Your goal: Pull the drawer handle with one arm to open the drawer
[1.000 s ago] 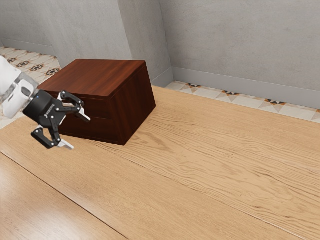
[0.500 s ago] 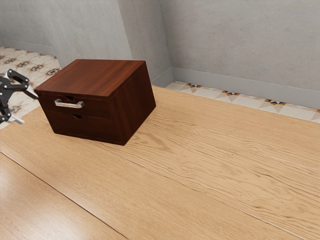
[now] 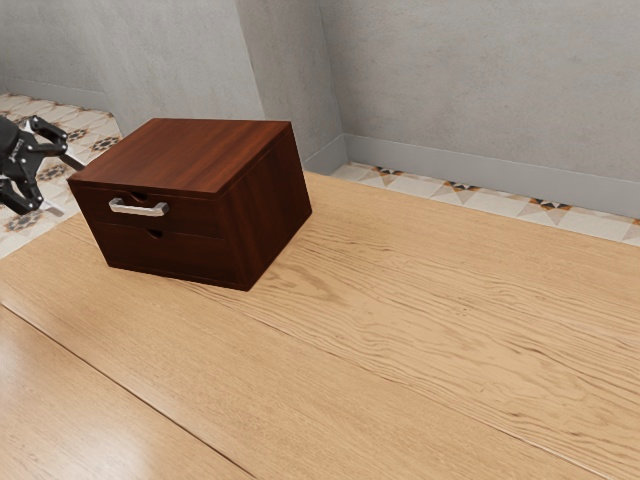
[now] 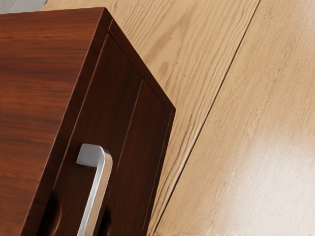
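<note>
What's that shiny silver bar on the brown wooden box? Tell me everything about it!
The silver metal bar handle is smooth and squared, bent at its ends to meet the upper drawer front of the dark reddish-brown wooden cabinet. It lies level over a dark scooped recess. The drawer looks shut. Nothing touches it; the black gripper hangs open, apart, at the exterior view's left.

Logged a light wood-grain counter [image 3: 420, 330] with long plank seams running slantwise. Noted a plain grey wall [image 3: 480, 70] behind it, with a grey baseboard [image 3: 470, 162] at its foot. Recorded patterned floor tiles [image 3: 500, 200] along the baseboard and at the exterior view's left.
</note>
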Motion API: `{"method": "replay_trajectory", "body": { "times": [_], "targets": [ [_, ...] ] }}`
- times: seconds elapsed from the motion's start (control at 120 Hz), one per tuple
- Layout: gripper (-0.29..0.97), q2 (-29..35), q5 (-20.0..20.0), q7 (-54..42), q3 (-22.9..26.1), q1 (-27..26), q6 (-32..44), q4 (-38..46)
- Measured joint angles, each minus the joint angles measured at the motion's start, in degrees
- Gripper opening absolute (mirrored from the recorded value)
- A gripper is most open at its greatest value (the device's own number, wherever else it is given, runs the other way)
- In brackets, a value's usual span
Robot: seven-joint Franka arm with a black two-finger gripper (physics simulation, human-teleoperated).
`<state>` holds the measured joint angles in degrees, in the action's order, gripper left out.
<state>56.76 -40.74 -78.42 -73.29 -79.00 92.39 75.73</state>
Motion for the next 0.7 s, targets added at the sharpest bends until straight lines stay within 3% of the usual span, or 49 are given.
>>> {"method": "replay_trajectory", "body": {
  "times": [0.233,0.45,0.7],
  "targets": [
    [0.68,-0.33,-8.65,-0.55,-0.28,-3.98,-8.83,-3.16],
    [0.68,-1.23,-17.81,-1.00,-3.25,-10.76,-9.08,-6.08],
    [0.68,-3.41,-21.14,-1.57,-8.52,-12.49,-6.38,-5.65]
  ]
}}
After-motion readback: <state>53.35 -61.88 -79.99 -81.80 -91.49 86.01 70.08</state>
